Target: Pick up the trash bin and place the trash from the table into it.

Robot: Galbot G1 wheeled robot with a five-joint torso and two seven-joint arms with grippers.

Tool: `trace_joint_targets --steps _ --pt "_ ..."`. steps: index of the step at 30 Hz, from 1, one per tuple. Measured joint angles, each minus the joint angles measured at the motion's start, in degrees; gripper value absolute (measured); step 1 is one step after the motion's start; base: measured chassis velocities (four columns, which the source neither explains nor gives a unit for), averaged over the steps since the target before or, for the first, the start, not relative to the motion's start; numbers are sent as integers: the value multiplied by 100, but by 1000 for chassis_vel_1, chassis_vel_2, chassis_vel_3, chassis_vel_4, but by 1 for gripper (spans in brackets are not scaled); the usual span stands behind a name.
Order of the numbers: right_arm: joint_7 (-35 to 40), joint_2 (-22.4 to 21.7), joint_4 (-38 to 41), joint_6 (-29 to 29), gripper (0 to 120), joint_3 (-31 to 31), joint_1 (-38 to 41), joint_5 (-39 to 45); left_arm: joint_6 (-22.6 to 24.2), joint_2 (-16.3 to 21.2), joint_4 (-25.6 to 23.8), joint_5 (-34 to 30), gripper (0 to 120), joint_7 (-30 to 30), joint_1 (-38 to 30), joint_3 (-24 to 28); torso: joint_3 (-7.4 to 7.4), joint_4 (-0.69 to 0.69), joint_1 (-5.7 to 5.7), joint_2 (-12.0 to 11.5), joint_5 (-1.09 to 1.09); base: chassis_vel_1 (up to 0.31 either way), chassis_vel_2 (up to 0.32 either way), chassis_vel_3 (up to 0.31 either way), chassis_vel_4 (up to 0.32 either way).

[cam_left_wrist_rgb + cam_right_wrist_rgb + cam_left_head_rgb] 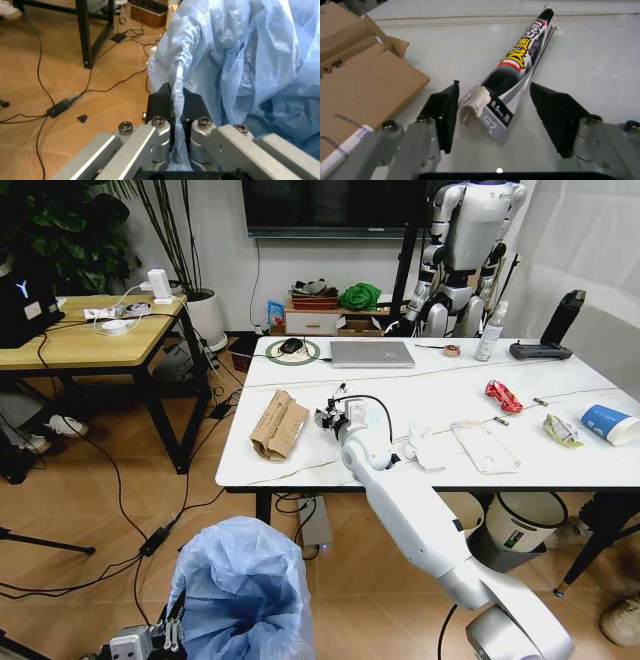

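The trash bin (240, 588), lined with a crinkly light-blue bag (240, 56), hangs low at my left. My left gripper (177, 98) is shut on the bag's rim. My right gripper (328, 418) reaches over the marble table (430, 392) and stands open, its jaws on either side of a black, white and yellow wrapper (516, 71) lying flat. A crumpled brown cardboard box (280, 424) (360, 75) lies just beside it. Farther right lie white tissue (420, 446), a flat white pouch (484, 446), a red wrapper (503, 395), a yellowish wrapper (562, 430) and a blue-and-white cup (608, 423).
A silver laptop (372, 353) and spray bottle (490, 332) stand at the table's far side. Two other bins (520, 520) sit under the table at the right. A wooden desk (90, 332) stands at the left, with cables (150, 530) across the floor.
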Motion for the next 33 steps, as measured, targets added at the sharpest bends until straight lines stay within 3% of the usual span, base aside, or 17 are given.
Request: trace_joint_targets --steps 11,15,19,24,25,30,33 --pt "57 -77 88 -70 8 -116 -56 45 0 53 -20 1 0 -4 -21 0 0 1 0 0 0 0 0 0 0" --pt "78 -153 316 -67 0 -77 -135 148 1 111 -25 -16 0 -11 -29 13 0 1 0 0 0 0 0 0 0" --pt "77 -317 791 41 0 46 -268 467 28 222 -25 -46 0 -44 -73 29 0 1 0 0 0 0 0 0 0" --pt "-302 -884 2394 566 0 206 -674 1609 199 439 -15 -180 0 -168 -192 93 -1 1 0 0 -1 0 0 0 0" --pt "-302 -884 2394 566 0 206 -674 1609 199 439 -15 -180 0 -168 -192 93 -1 1 0 0 -1 0 0 0 0" --pt "-1004 -1927 4070 1178 0 -163 -1602 2059 453 590 -23 -374 0 -337 -292 195 0 -1 0 0 1 0 0 0 0" --pt "-1311 -2296 4533 1462 0 -391 -2050 1989 616 611 -82 -491 0 -440 -319 269 -2 -2 -1 1 2 0 0 0 0"
